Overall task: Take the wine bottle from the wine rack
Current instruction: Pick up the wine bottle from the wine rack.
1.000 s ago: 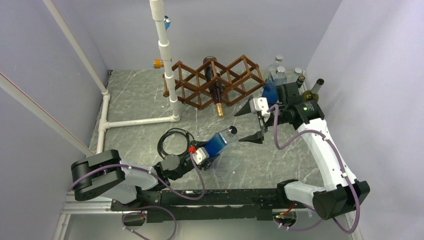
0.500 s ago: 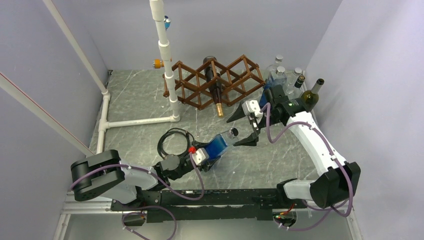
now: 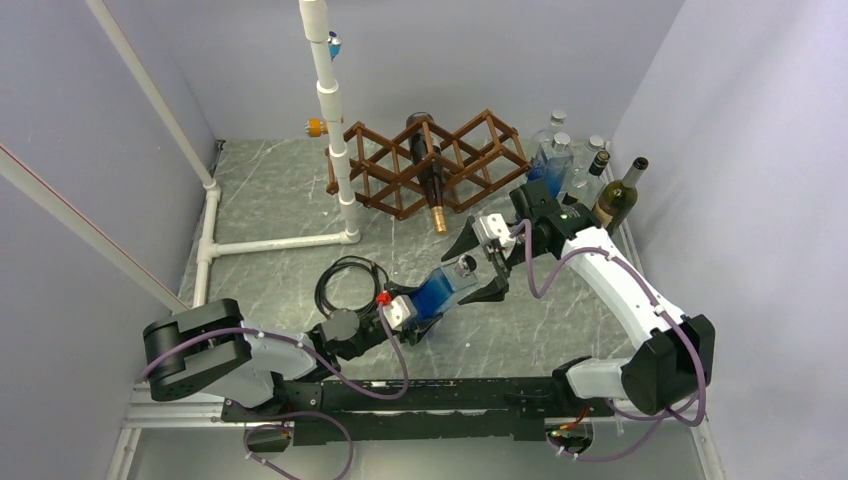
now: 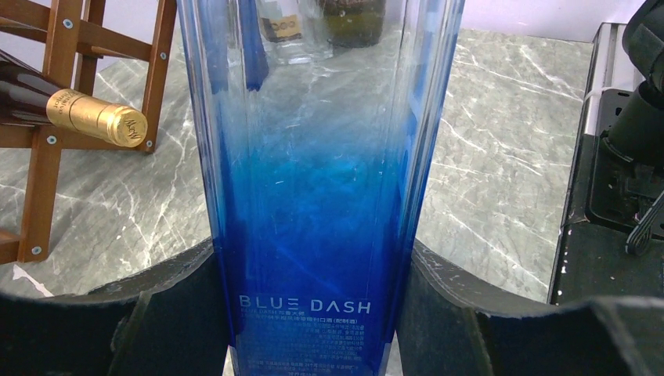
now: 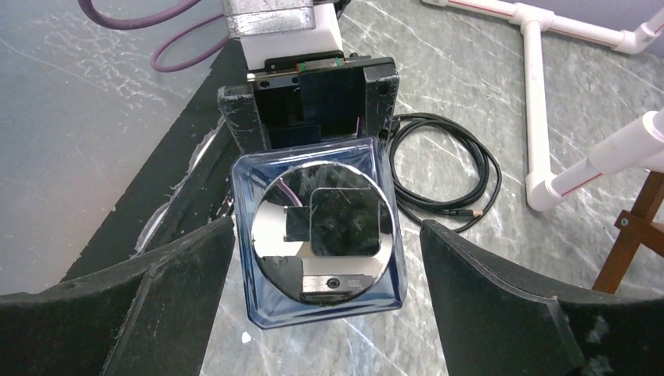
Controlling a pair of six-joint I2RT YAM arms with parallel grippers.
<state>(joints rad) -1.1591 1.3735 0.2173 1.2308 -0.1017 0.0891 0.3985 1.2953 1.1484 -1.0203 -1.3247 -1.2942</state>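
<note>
On the grey marbled counter (image 3: 280,200), enclosed by pale lilac walls (image 3: 480,60), the wine rack (image 3: 470,160) stands at the far side. The wine bottle (image 3: 430,190) lies in one of its cells, gold foil end outward. The left hand (image 3: 420,305) clamps a blue bottle (image 3: 442,285) near its base. The right hand (image 3: 478,266) is spread wide either side of that bottle's top, not touching it. A white pipe frame (image 3: 333,130) stands left of the rack.
</note>
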